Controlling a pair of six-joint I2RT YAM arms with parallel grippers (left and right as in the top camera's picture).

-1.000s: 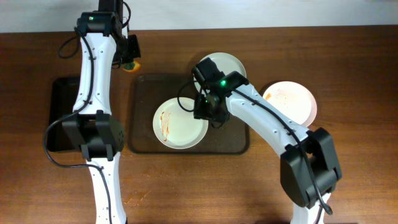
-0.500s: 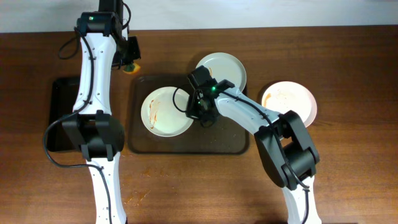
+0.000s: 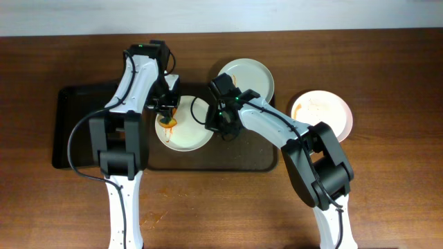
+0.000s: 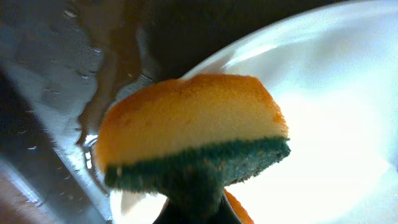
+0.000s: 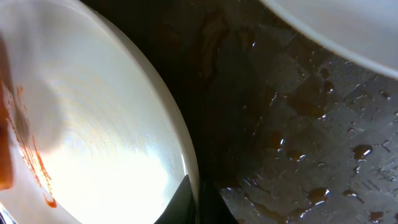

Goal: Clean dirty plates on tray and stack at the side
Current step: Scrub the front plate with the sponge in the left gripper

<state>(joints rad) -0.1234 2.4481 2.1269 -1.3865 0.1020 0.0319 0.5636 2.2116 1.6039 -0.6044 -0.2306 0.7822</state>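
A plate (image 3: 190, 133) with orange-brown sauce lies on the left half of the dark brown tray (image 3: 256, 151). My right gripper (image 3: 220, 123) is shut on its right rim; the right wrist view shows the fingers (image 5: 186, 198) pinching the rim of the plate (image 5: 93, 118). My left gripper (image 3: 168, 111) is shut on an orange sponge with a green scouring side (image 4: 193, 137) and holds it on the plate's left part (image 4: 336, 124). A second plate (image 3: 249, 75) sits at the tray's back edge. A third plate (image 3: 322, 114), sauce-smeared, lies on the table to the right.
A smaller black tray (image 3: 73, 131) lies left of the brown tray, under the left arm. The brown tray's surface is wet with droplets (image 5: 305, 143). Bare wooden table (image 3: 228, 207) lies in front and to the right.
My left arm swung from the back left down onto the tray plate with the sponge. The right gripper first slid the plate leftward, then held it still.
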